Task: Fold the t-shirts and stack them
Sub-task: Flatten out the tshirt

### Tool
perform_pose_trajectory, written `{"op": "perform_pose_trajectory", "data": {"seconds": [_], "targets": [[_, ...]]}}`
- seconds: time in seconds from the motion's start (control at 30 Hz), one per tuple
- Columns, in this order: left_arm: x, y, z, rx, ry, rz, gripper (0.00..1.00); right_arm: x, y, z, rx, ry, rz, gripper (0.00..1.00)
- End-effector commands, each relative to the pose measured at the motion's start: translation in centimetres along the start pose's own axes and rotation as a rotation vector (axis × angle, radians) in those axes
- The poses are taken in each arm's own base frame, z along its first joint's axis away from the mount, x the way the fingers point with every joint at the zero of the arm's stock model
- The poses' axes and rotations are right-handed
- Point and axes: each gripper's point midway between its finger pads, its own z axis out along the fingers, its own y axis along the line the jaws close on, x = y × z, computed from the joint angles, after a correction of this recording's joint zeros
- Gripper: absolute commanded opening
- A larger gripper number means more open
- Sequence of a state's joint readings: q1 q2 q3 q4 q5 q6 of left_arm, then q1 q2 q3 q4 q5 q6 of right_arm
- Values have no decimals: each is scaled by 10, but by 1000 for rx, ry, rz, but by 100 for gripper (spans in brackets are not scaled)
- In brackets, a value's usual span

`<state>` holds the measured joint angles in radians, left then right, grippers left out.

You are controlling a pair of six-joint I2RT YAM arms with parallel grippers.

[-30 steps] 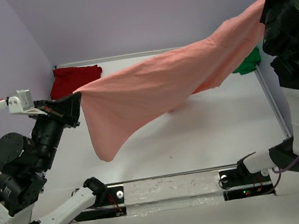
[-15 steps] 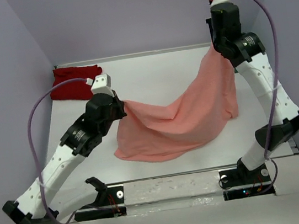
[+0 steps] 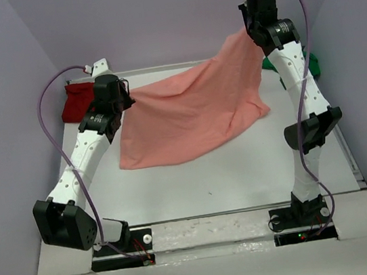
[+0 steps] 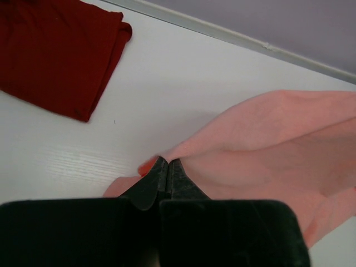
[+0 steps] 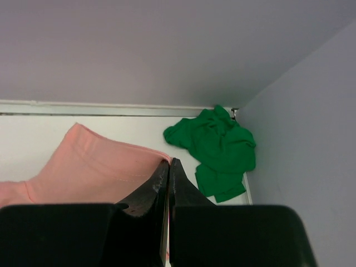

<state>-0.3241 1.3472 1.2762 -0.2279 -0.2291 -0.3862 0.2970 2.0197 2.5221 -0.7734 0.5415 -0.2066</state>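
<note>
White bench [image 3: 210,181] between lilac walls carries the pink shirt [image 3: 193,112], which now spreads from the centre toward 12 o'clock. Half a second ago it sagged between the arms with its belly heaped at about 6 o'clock, and a second ago it hung wholly in the air. Both arms have since reached toward the far edge and drawn the cloth out, so the heap is gone. The near hem seems to lie flat on the bench while the far edge is stretched aloft.

The left hand [image 3: 129,98] is pressed together on one corner at 10 o'clock, well above the bench. Its wrist view shows pink cloth [image 4: 267,139] pinched at the fingertips [image 4: 161,172]. The right hand [image 3: 248,29] is likewise clamped on the other corner at 1 o'clock, and it sits higher, so that side slopes up. Its own camera shows the pink hem [image 5: 94,167] running into the closed tips [image 5: 168,167].

By my reading this is the laying-out step. The shirt is not yet flat, and no fold is made yet.

Farther out, the red shirt [image 3: 77,101] lies at 10 o'clock, looking already folded. The green shirt [image 3: 310,65] sits crumpled in the corner at 2 o'clock, apparently untouched.
</note>
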Motion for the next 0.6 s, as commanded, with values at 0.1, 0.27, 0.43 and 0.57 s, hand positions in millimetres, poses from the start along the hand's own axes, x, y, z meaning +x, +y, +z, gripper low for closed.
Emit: {"op": "perform_pose_trajectory", "data": {"seconds": [0.1,0.27,0.43,0.57], "targets": [[-72,-24,-61,200,-254,-11,0,-34,-28,-18,31,-107,36,0],[-125,-47,-147,300,-434,86,0,-93,-74,-109,61,-282,115,0],[-161,-43,-230,355,-535,100,0,-139,-113,-231,109,-483,147,0],[-168,-23,-279,366,-592,85,0,-134,-142,-292,219,-482,169,0]]}}
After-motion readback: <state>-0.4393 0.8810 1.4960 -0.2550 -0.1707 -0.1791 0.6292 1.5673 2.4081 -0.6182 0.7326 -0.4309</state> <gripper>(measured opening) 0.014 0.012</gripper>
